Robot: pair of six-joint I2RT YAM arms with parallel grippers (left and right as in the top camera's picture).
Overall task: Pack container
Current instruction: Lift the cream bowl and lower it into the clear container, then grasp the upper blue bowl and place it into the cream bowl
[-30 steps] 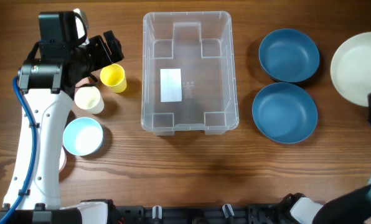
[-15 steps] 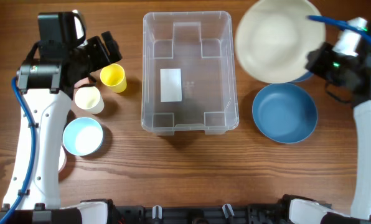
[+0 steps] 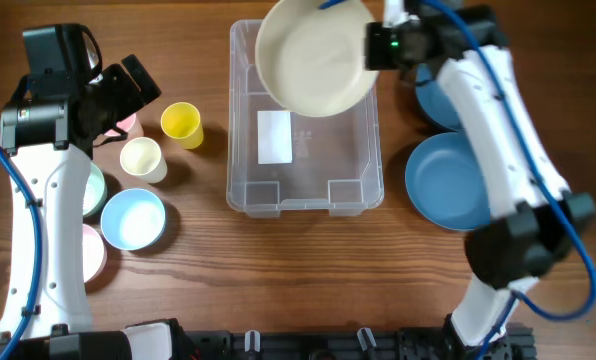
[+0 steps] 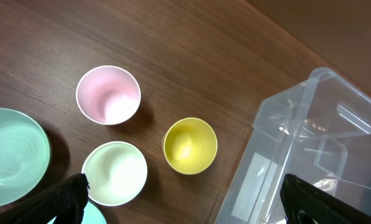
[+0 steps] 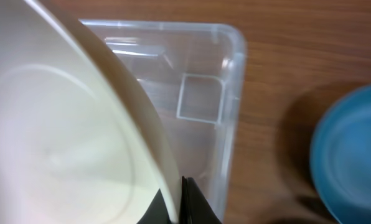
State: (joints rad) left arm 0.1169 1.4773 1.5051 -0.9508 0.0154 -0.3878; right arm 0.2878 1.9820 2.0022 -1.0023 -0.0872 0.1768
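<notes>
The clear container (image 3: 350, 172) stands at the table's middle with a white label on its base; it also shows in the left wrist view (image 4: 310, 143) and the right wrist view (image 5: 201, 68). My right gripper (image 3: 376, 45) is shut on the rim of a large cream bowl (image 3: 313, 55) and holds it tilted above the container's far half. In the right wrist view the bowl (image 5: 61, 143) fills the left side, with the jaws (image 5: 182, 202) pinching its rim. My left gripper (image 3: 128, 90) is open and empty above the cups, its fingers (image 4: 185, 202) spread wide.
Left of the container stand a yellow cup (image 3: 181, 124), a pale cup (image 3: 142, 158), a pink cup (image 4: 108, 94), a light blue bowl (image 3: 133, 218) and a mint bowl (image 4: 14, 155). Two blue bowls (image 3: 456, 180) sit right of the container, the far one partly under my right arm.
My right arm has carried the cream bowl leftward from the table's right side to above the container. My left gripper has drawn back a little to the left.
</notes>
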